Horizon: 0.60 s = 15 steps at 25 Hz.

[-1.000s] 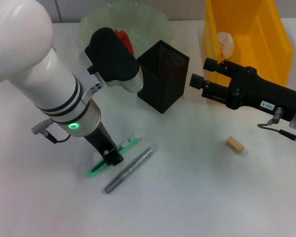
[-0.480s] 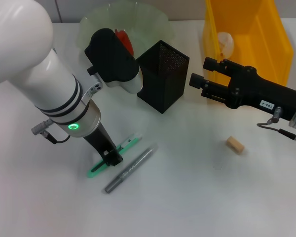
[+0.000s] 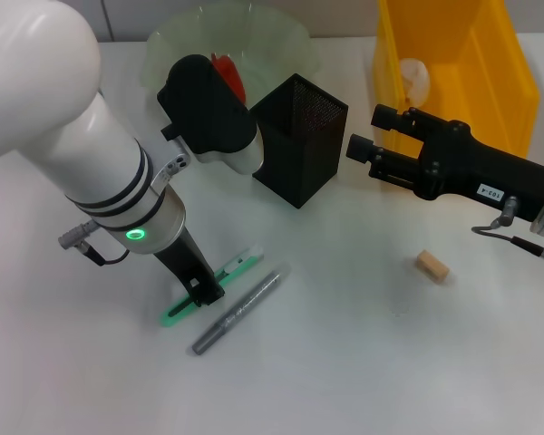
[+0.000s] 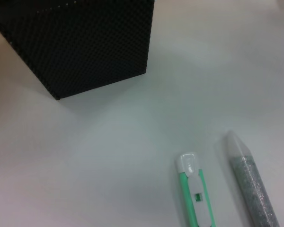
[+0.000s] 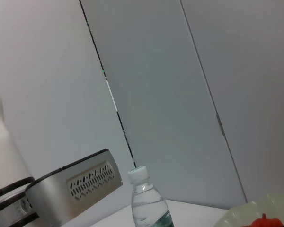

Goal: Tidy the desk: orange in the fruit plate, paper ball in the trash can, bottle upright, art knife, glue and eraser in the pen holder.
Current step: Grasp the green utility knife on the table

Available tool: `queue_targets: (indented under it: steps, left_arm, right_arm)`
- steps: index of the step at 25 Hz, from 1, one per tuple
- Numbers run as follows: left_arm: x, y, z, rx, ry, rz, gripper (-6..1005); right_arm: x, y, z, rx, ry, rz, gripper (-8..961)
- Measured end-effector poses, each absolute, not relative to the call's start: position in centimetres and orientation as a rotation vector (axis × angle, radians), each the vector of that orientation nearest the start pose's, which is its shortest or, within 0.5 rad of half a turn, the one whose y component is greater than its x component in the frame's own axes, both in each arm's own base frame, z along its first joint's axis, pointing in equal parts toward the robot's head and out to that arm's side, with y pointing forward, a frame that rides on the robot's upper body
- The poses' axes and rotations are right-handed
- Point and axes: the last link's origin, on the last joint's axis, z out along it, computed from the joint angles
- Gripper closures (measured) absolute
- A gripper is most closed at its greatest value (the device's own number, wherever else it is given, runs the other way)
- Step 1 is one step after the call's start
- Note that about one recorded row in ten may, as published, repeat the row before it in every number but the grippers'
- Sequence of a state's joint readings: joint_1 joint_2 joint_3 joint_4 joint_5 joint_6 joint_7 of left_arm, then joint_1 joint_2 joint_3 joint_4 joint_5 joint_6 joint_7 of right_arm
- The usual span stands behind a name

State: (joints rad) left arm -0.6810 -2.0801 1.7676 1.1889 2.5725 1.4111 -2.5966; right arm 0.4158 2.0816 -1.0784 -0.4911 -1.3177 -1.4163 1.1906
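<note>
The green art knife [image 3: 238, 265] lies flat on the white desk, and the grey glitter glue pen [image 3: 242, 310] lies beside it. My left gripper [image 3: 204, 288] is down on the knife's middle. The left wrist view shows the knife [image 4: 195, 194] and the glue [image 4: 251, 179] lying near the black mesh pen holder [image 4: 85, 42]. The tan eraser [image 3: 432, 265] lies alone at the right. My right gripper [image 3: 370, 133] hovers open between the pen holder [image 3: 299, 138] and the yellow trash can [image 3: 517, 82], which holds the paper ball [image 3: 413, 78]. The orange [image 3: 228, 72] sits in the fruit plate [image 3: 281, 36]. The bottle [image 5: 149, 203] stands upright.
My left arm's wrist housing [image 3: 208, 109] hangs over the desk between the plate and the pen holder and hides part of the plate. A cable [image 3: 517, 237] trails from the right arm.
My left arm has shifted very slightly over the knife. The knife, glue, eraser and right arm have stayed where they were.
</note>
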Motion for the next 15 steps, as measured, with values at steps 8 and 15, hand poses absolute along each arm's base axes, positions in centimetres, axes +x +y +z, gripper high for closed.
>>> queue_targets:
  steps: [8,15]
  left_arm:
    - [-17.02,33.53,-7.62,-2.734,-0.623,0.775,757]
    - [-16.98,33.43,-7.75,-2.737,-0.611,0.781,817]
  right_arm:
    - [25.37,31.83,-2.43,-2.444,0.657,1.09,222]
    - [25.34,31.85,-2.43,-2.445,0.656,1.091,223]
